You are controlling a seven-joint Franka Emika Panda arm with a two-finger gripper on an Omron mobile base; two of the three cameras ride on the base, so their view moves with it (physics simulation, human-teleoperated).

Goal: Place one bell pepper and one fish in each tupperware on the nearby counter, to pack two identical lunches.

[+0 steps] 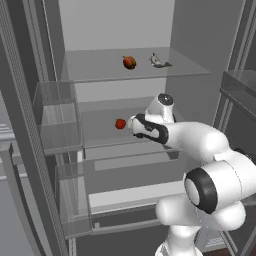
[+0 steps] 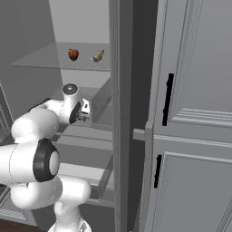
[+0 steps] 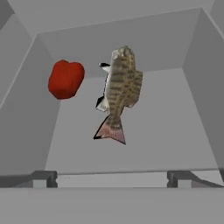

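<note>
The white robot arm reaches forward into an open fridge. Its claw [image 3: 112, 178] points at the middle shelf. The 2 small dark finger tips [image 3: 43, 178] stand far apart at the bottom of the hand view, and nothing is between them. The claw holds nothing.

Just past the finger tips, a tan fish [image 3: 119, 92] with dark bands lies on the grey shelf floor. Its reddish tail points toward the claw and its head points away. To its left in the hand view sits a bright red bell pepper [image 3: 65, 79]. The pepper and the fish are near each other but do not touch. In the left base view the same bright red pepper [image 1: 120, 124] sits on the middle shelf, just to the left of the robot's hand.

Higher up and farther back is the top glass shelf [image 1: 100, 72]. On it sits a darker red pepper [image 1: 129, 62] with a brownish top. A little to its right lies a slender silver-grey fish [image 1: 159, 61]. These 2 do not touch.

On the right side of the right base view stand grey cabinet doors [image 2: 199, 90] with black handles [image 2: 167, 99].
</note>
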